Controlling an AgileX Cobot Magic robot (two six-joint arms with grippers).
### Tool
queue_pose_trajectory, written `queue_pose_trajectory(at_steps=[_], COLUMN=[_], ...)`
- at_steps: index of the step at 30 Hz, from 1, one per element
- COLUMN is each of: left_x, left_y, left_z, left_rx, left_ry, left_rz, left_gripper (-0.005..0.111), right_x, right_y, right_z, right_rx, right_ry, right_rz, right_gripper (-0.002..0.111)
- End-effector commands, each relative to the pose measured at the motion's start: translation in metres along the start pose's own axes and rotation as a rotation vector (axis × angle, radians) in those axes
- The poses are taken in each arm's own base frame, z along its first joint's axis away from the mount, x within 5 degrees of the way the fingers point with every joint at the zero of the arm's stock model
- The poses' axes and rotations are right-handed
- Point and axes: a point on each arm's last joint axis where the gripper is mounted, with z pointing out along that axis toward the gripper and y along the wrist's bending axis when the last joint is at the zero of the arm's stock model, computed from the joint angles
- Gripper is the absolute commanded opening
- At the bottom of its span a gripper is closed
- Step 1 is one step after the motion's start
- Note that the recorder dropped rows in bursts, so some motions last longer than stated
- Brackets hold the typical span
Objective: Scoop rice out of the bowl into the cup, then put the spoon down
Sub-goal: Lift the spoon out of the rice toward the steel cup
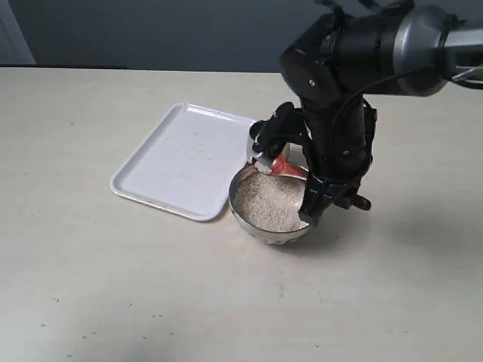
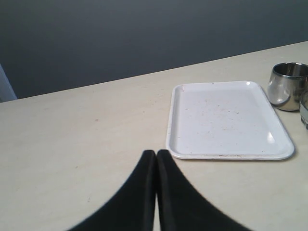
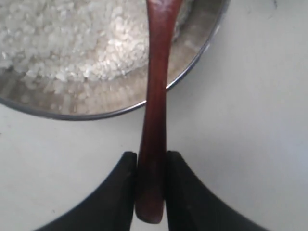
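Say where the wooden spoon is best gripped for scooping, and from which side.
Take the spoon near the tail of its slim handle, pinched across its width, coming from outside the rim of the bowl. The handle runs straight over that rim, leaving the head end free above the rice. The right gripper is shut on it there.
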Motion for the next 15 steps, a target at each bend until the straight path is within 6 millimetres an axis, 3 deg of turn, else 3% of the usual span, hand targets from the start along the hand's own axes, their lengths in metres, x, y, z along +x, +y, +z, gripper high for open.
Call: queue_pose_trajectory(at_steps=[1, 10, 15], left_x=[-0.002, -0.002, -0.002], left_y=[0.0, 0.0, 0.0], left_z=[-0.001, -0.001, -0.001], left_rx=[0.001, 0.001, 0.001], left_ry=[-0.019, -0.019, -0.019], left_rz=[0.0, 0.0, 0.0], left_gripper=[0.001, 0.001, 0.001], right_x=[-0.001, 0.013, 0.013], right_y=[-0.014, -0.054, -0.064], right_z=[-0.013, -0.011, -0.003], right_rx=[0.003, 0.002, -0.016], right_ry=[-0.053, -0.063, -0.053], right_rz=[0.016, 0.116, 0.14], right_gripper=[-0.001, -0.001, -0.001])
